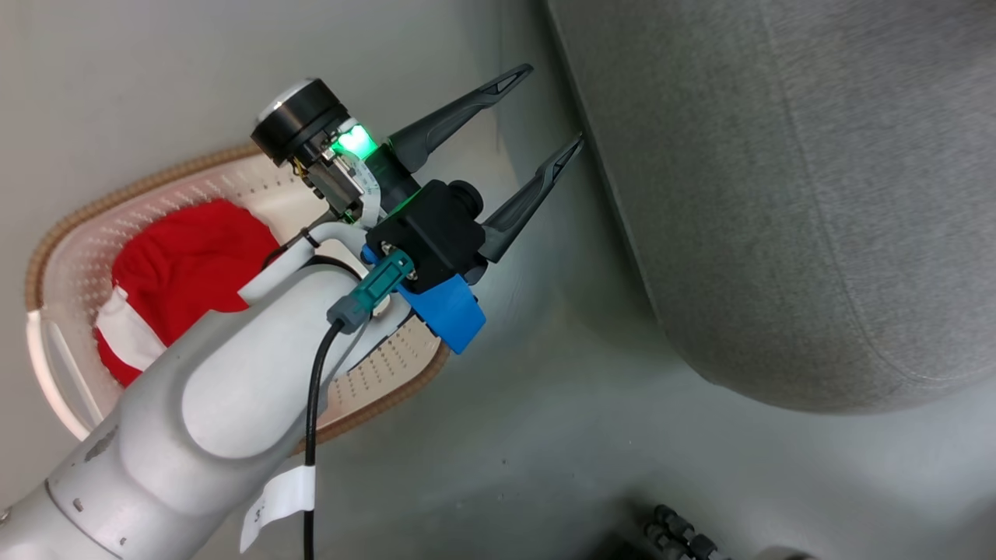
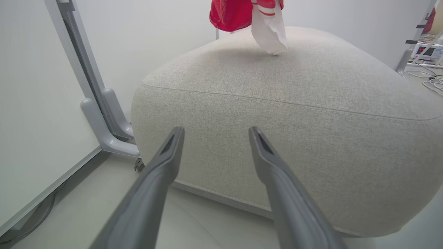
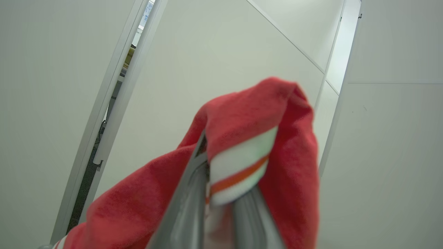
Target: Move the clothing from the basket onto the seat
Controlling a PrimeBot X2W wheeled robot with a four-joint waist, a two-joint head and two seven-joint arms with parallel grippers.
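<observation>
From the head view, the left gripper (image 1: 554, 105) stood wide open and empty. Its fingertips were near the seat (image 1: 778, 194) but apart from it. Behind its wrist sat the basket (image 1: 156, 175), with a red garment (image 1: 187, 264) heaped inside.

The left wrist view showed what lay ahead of those fingers: the seat's side and seam. Beyond and above them a hanging garment (image 2: 232, 14), red with a white end, dangled over the cushion top. Whether it touched could not be told.

The right wrist view showed the right gripper (image 3: 221, 186) clamped shut on the hanging garment, red cloth and a white striped band draped over its fingers. Wall panels (image 3: 225, 52) lay beyond.
</observation>
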